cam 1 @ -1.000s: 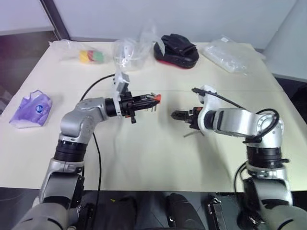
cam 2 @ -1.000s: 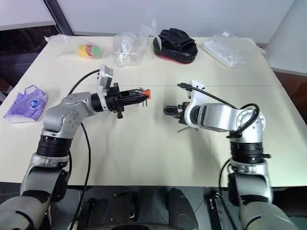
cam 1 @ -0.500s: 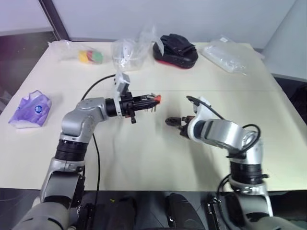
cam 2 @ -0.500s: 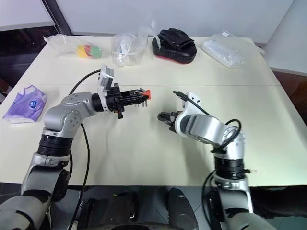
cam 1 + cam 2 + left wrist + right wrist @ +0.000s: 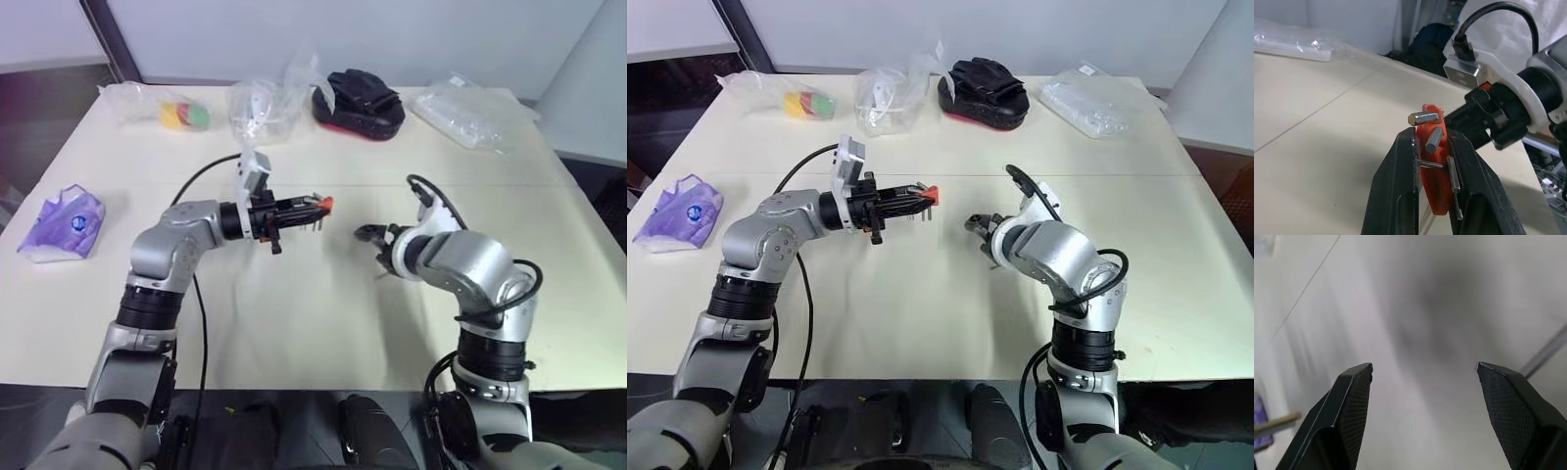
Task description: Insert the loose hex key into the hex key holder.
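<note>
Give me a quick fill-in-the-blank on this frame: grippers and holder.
The left gripper is shut on the ____ holder.
The right gripper has its jaws ____, with nothing between them.
The holder is held ____ the table, not resting on it.
The purple bag lies on the robot's ____ side.

Missing words: orange; open; above; left

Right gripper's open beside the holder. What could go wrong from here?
The right gripper is open with nothing between its fingers; closing now would likely grab air. The left gripper pinches the hex key holder, whose keys stick out, so a careless approach could knock them.
</note>
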{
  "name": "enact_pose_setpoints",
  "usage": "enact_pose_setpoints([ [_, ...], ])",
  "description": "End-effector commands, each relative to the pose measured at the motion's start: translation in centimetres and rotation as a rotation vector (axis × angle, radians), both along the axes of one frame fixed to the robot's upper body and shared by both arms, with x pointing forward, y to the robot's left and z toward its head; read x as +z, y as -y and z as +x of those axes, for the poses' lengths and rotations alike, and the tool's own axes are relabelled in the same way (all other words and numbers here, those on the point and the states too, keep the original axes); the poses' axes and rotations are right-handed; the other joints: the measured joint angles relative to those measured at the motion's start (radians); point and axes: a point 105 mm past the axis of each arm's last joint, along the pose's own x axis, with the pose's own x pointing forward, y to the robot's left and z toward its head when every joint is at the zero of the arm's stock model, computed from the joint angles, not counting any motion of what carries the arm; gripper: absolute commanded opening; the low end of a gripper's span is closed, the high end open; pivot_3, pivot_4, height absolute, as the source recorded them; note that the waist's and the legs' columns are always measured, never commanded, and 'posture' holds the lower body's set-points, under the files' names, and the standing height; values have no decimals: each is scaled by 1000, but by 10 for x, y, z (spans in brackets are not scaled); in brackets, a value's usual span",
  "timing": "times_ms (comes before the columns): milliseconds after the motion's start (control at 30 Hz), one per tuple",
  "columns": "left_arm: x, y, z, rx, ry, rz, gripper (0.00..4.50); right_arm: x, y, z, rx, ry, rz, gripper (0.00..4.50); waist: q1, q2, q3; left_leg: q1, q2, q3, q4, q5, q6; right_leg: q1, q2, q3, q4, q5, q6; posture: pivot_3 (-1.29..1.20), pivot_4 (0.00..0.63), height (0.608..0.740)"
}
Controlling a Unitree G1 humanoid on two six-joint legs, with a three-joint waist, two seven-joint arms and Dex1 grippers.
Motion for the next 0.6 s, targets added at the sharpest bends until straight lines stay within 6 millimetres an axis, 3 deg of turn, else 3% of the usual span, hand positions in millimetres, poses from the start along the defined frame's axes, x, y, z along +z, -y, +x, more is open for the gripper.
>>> enact_pose_setpoints([
  [33,12,3,-2,-18,57,-14,209,5,8,-6,-47,-15,-22,3529,0,0,0,0,0,0,0,0,0,0,0,0,0,0,0,0,150,740],
  [600,11,4,-2,-19,58,-16,209,-12,29,-10,-129,-83,-36,3529,1,0,0,0,0,0,0,0,0,0,0,0,0,0,0,0,150,740],
])
